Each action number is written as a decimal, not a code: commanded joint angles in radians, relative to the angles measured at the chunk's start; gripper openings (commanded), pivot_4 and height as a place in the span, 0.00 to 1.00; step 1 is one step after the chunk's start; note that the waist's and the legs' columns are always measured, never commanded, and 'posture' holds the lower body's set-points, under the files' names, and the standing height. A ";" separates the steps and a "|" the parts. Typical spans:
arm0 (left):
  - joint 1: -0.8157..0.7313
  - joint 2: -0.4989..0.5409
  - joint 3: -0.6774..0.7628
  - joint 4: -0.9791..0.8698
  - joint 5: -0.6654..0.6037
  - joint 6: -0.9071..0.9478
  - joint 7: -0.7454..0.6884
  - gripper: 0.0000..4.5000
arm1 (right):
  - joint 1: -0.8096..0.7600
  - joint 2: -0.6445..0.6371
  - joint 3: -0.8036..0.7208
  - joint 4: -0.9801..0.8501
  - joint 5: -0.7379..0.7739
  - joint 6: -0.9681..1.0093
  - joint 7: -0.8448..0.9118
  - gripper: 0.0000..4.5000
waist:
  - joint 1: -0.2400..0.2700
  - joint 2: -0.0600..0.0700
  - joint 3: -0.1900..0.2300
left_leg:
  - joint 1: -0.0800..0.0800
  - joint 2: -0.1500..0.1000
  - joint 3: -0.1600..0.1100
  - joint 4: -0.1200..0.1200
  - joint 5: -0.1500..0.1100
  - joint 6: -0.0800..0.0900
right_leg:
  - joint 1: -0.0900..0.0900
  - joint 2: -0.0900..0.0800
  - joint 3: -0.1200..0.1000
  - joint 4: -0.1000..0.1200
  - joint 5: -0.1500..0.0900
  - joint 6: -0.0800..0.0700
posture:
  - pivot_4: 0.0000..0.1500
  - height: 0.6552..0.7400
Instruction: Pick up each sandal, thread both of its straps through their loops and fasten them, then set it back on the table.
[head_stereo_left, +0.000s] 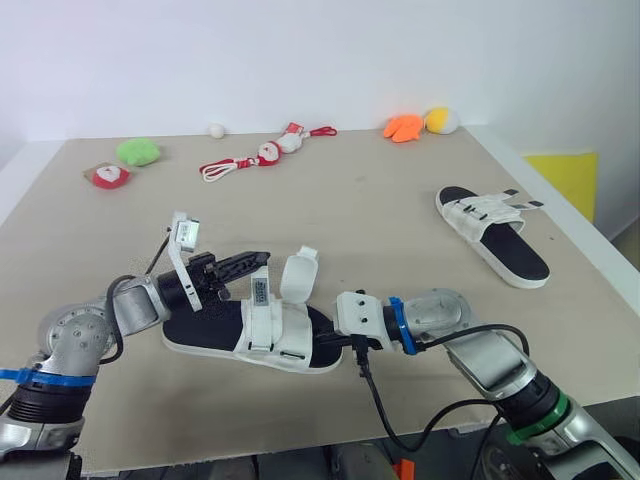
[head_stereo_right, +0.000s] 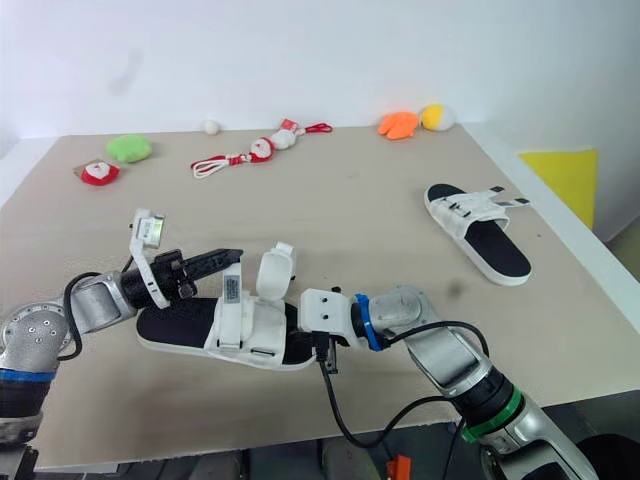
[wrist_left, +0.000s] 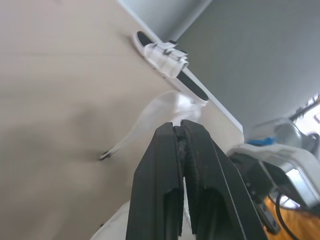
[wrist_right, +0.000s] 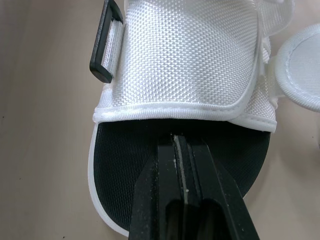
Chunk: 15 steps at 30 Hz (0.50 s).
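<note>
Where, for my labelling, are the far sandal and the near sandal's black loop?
far sandal (head_stereo_left: 506, 246): left eye view, on its black footbed.
black loop (wrist_right: 101, 45): right wrist view, on its outer bar.

Two sandals lie on the surface (head_stereo_left: 360, 215): the near sandal (head_stereo_left: 275, 330) by the front edge, the second sandal (head_stereo_left: 490, 225) towards the right edge. Seven small items line the far edge: one green toy (head_stereo_left: 138, 152), one red-and-white toy (head_stereo_left: 110, 176) near the far left corner, one white ball (head_stereo_left: 216, 130), two red-corded figures, a lower figure (head_stereo_left: 267, 153) and an upper figure (head_stereo_left: 292, 138), possibly joined, one orange toy (head_stereo_left: 404, 127) and one yellow toy (head_stereo_left: 441, 120)
</note>
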 joint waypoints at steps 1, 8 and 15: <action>-0.047 -0.025 0.070 0.042 -0.016 0.039 0.015 0.02 | 0.036 -0.024 0.043 0.073 -0.082 0.072 -0.021 0.00 | -0.001 0.000 0.000 | 0.000 0.000 0.000 0.000 0.000 0.000 | 0.000 0.000 0.000 0.000 0.000 0.000 | 1.00 1.00; -0.066 -0.082 0.107 0.087 -0.040 0.143 0.034 0.02 | 0.042 -0.026 0.042 0.060 -0.077 0.084 -0.023 0.00 | -0.002 -0.002 0.000 | 0.000 -0.001 0.000 0.000 0.000 0.000 | 0.000 0.000 0.000 0.000 0.000 0.000 | 1.00 1.00; -0.057 -0.123 0.124 0.099 -0.021 0.201 0.038 0.02 | 0.051 -0.028 0.039 0.046 -0.074 0.095 -0.025 0.00 | -0.002 -0.003 0.000 | 0.000 -0.001 -0.001 0.000 -0.001 -0.002 | 0.000 0.000 0.000 0.000 0.000 0.000 | 1.00 1.00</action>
